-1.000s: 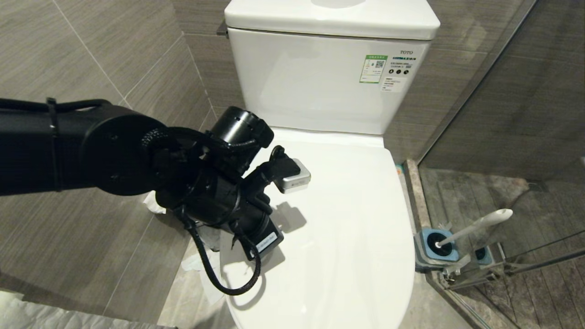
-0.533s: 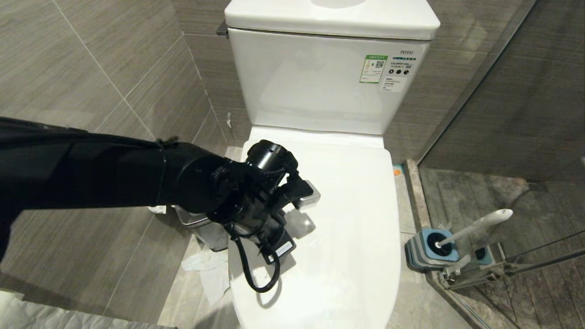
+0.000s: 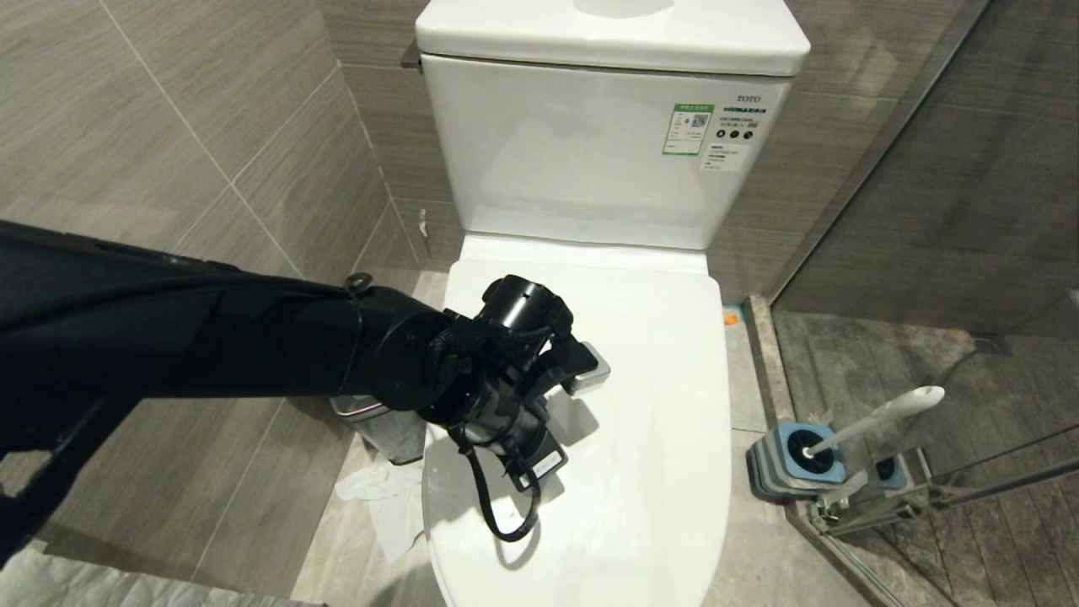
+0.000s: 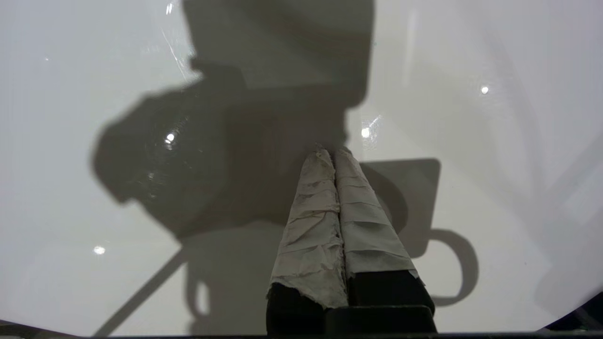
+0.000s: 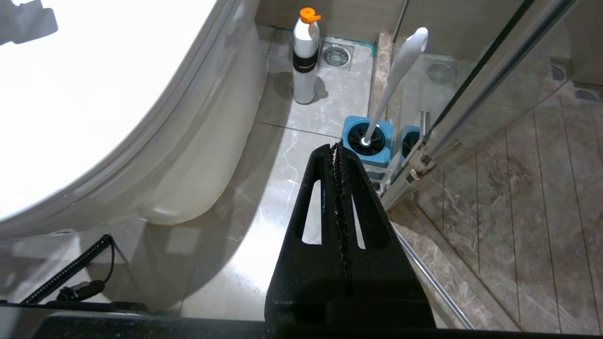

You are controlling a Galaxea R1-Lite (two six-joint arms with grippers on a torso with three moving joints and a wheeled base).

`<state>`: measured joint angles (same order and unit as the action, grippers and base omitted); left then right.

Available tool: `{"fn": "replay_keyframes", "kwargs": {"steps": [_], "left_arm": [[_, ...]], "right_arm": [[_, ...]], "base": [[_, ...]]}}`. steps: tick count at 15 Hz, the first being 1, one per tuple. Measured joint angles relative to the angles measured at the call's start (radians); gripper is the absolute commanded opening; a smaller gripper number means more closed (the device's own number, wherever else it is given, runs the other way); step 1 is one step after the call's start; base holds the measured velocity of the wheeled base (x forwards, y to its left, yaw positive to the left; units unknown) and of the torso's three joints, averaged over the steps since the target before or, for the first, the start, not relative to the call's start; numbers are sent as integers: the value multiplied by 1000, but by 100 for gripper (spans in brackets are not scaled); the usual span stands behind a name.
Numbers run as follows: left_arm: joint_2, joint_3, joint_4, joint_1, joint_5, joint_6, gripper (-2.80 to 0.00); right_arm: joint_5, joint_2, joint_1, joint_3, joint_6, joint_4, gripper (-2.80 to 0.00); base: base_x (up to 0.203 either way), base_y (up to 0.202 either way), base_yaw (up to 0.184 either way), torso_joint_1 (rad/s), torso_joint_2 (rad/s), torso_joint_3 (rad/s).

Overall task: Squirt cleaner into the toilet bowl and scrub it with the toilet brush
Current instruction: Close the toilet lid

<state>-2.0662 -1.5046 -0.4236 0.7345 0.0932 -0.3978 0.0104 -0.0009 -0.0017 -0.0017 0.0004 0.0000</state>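
Right now the lid (image 3: 641, 396) of the toilet is down, so the toilet bowl itself is hidden beneath it and no cleaner shows on the ceramic. The left end effector (image 4: 333, 153) hangs just above the lid's glossy top, its two cloth-wrapped fingers (image 4: 313, 221) pressed together with nothing between them. Judging by that pose, the step in hand is pressing the lid fully shut. To do it well, the closed tips should push down on the lid's top until it is shut, then lift away. Whether the tips already touch the surface is hard to tell from the shadowed wrist view.

The right end effector (image 5: 338, 149) is parked low beside the toilet, fingers shut and empty, pointing toward the toilet brush (image 5: 395, 80), which stands in its blue holder (image 5: 365, 146) by the glass shower door (image 5: 476, 89). An orange-capped white bottle (image 5: 305, 56) stands on the floor behind it.

On the tank, "TOTO" is readable above a green-bordered sticker (image 3: 688, 128) with a QR code; its smaller print is illegible
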Motion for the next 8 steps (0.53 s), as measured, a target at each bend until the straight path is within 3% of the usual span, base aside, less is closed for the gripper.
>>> {"fn": "replay_keyframes", "kwargs": {"steps": [4, 8], "left_arm": [[75, -125, -27, -4, -4, -4, -280], [218, -340, -214, -2, -30, 27, -280]], "right_arm": [[0, 0, 1, 0, 0, 0, -280], [0, 0, 0, 0, 0, 0, -280]], "base": [[0, 0, 0, 0, 0, 0], [0, 0, 0, 0, 0, 0]]}}
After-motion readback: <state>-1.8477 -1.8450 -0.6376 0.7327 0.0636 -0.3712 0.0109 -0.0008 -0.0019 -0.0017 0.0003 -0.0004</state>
